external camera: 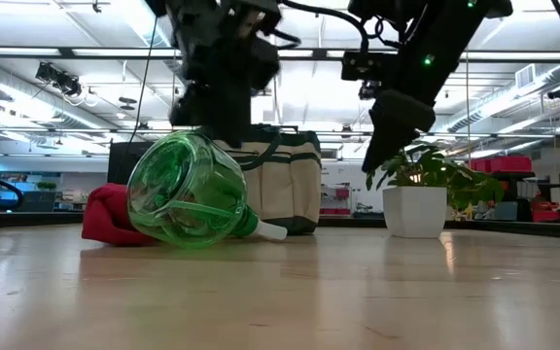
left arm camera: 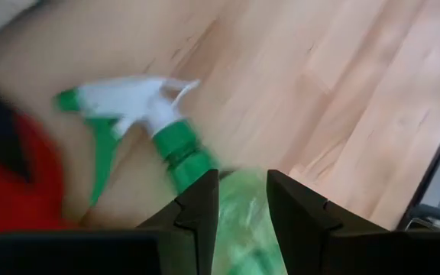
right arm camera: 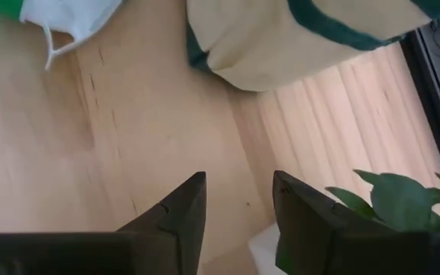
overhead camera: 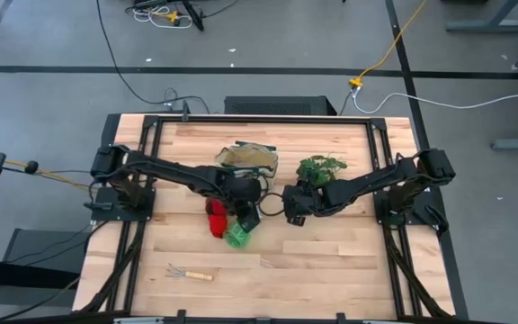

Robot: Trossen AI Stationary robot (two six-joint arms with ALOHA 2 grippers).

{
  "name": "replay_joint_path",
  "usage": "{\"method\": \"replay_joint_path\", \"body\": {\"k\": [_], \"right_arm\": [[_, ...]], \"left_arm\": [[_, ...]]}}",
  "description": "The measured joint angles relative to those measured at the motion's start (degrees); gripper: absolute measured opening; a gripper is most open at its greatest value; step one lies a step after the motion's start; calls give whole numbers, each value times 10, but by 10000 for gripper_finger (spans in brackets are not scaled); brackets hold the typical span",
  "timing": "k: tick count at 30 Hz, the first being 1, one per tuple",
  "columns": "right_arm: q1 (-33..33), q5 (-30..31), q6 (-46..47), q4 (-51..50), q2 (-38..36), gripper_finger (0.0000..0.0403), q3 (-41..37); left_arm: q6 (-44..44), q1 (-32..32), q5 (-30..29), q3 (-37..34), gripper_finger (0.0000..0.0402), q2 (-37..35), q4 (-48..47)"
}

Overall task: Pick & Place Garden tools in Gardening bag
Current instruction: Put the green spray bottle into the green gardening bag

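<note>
The green spray bottle lies on its side on the table, its base toward the near edge and its white nozzle toward the cream bag. My left gripper is open just above the bottle's shoulder, one finger on each side. My right gripper is open and empty, hovering between the bottle and the potted plant. The cream bag with green trim stands at the far middle. A wooden-handled rake lies near the front left. The shears are out of view. My left gripper comes at the bottle's shoulder from above, slanting down, with its fingers lying across the bottle just behind the neck. Whether the fingers touch the bottle I cannot tell. The bottle lies on the table.
The plant in its white pot stands right of the bag. Small grain marks show in the wood in front of the bottle. Black frame rails run along the table's left and right sides. Bare wood shows at the front right.
</note>
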Motion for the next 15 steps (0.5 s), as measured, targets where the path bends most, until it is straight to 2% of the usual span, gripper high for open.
{"method": "replay_joint_path", "body": {"k": [8, 15], "right_arm": [[0, 16, 2, -34, -1, 155, 0], [0, 56, 30, -99, -14, 155, 0]], "left_arm": [[3, 0, 8, 0, 119, 31, 19], [4, 0, 3, 0, 119, 39, 23]]}}
